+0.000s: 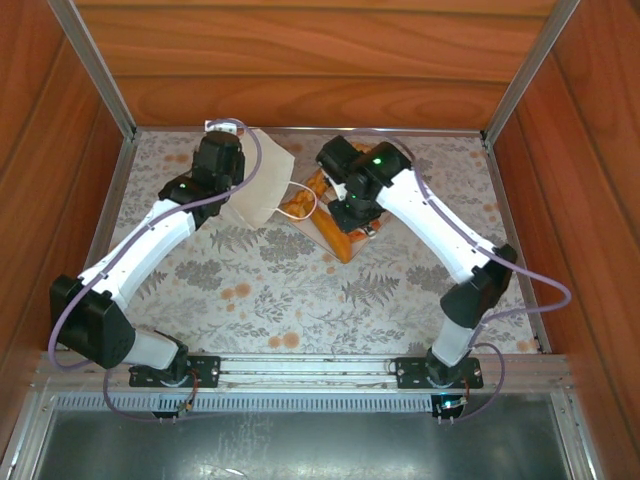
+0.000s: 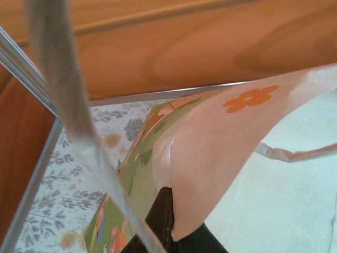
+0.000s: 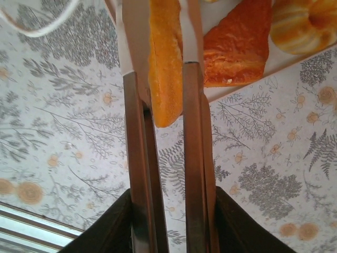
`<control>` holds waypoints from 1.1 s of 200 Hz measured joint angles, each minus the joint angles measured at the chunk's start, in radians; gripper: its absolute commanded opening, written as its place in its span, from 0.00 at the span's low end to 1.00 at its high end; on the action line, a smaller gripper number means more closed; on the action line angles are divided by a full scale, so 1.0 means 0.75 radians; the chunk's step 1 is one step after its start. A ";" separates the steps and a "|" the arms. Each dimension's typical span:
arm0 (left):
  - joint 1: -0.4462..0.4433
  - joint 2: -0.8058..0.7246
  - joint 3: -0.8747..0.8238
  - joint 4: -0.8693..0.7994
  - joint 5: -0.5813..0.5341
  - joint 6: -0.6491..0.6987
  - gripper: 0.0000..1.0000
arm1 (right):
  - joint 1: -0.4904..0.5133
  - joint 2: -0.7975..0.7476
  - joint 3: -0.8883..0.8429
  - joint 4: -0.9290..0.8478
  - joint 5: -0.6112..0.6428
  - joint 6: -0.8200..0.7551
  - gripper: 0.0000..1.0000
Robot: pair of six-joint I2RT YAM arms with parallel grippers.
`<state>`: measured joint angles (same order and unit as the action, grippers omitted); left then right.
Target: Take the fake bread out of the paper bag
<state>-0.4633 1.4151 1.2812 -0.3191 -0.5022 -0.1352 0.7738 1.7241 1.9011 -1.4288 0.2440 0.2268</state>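
Floral table (image 1: 300,290) | arms outstretched | left gripper (image 2: 167,225) pinches paper bag (image 2: 221,153) | right gripper (image 3: 162,73) above long loaf (image 3: 165,103)

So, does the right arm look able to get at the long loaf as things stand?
Probably yes. The long loaf lies below the fingers of the right gripper, with nothing in between. The left gripper pinches the paper bag well aside.

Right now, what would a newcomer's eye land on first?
The glossy orange long loaf lying below the right gripper, toward the back middle of the table. Then the paper bag at the back left, its edge pinched by the left gripper, and a brown pastry beside the loaf.
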 measured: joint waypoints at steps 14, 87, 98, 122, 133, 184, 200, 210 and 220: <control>0.016 -0.002 0.047 -0.033 0.049 -0.045 0.00 | -0.022 -0.088 -0.065 0.035 -0.006 0.026 0.33; 0.217 -0.022 0.147 -0.168 0.463 -0.417 0.00 | -0.292 -0.689 -0.623 0.219 0.042 0.235 0.34; 0.258 -0.022 0.147 -0.179 0.518 -0.475 0.00 | -0.337 -0.755 -0.689 0.226 0.063 0.267 0.34; 0.339 -0.018 0.146 -0.184 0.636 -0.608 0.00 | -0.454 -0.869 -0.862 0.269 0.080 0.308 0.31; 0.366 -0.009 0.145 -0.184 0.680 -0.658 0.00 | -0.493 -0.899 -0.926 0.284 0.083 0.315 0.31; 0.461 0.097 0.145 -0.171 0.818 -0.801 0.00 | -0.597 -0.950 -1.169 0.476 0.076 0.315 0.32; 0.490 0.142 0.145 -0.147 0.874 -0.835 0.00 | -0.615 -0.945 -1.230 0.540 0.070 0.319 0.33; 0.511 0.174 0.145 -0.131 0.905 -0.855 0.00 | -0.626 -0.937 -1.267 0.581 0.061 0.325 0.33; 0.526 0.207 0.149 -0.120 0.929 -0.868 0.00 | -0.642 -0.925 -1.300 0.617 0.049 0.329 0.34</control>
<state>-0.0685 1.5703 1.3930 -0.4088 0.1944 -0.7860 0.2924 1.0306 0.9260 -0.9661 0.2810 0.4736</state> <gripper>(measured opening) 0.049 0.334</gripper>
